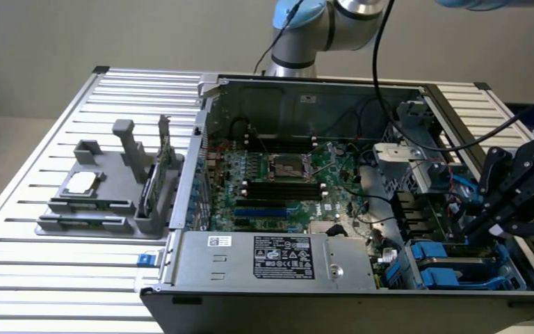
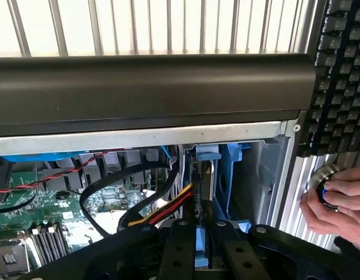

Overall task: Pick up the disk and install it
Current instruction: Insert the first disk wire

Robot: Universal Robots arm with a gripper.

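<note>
In the wrist view the disk [image 2: 201, 245] stands on edge between my black fingers [image 2: 181, 245], and I see its thin edge and blue carrier rail. My gripper [image 2: 202, 228] is shut on it. The disk reaches down into a blue drive bay [image 2: 229, 175] at the case's corner, beside the bay's blue clip [image 2: 208, 155]. In the exterior view my gripper [image 1: 483, 226] hangs inside the open computer case at the exterior view's right, just above the blue drive bays [image 1: 443, 257].
The open case holds a motherboard [image 1: 286, 174], a silver labelled power-supply box [image 1: 277, 256] and loose red, yellow and black cables [image 2: 162, 210] close to the bay. A grey fixture [image 1: 91, 188] sits outside the case. A person's hand [image 2: 337, 195] rests on a round knob beside a keyboard [image 2: 337, 76].
</note>
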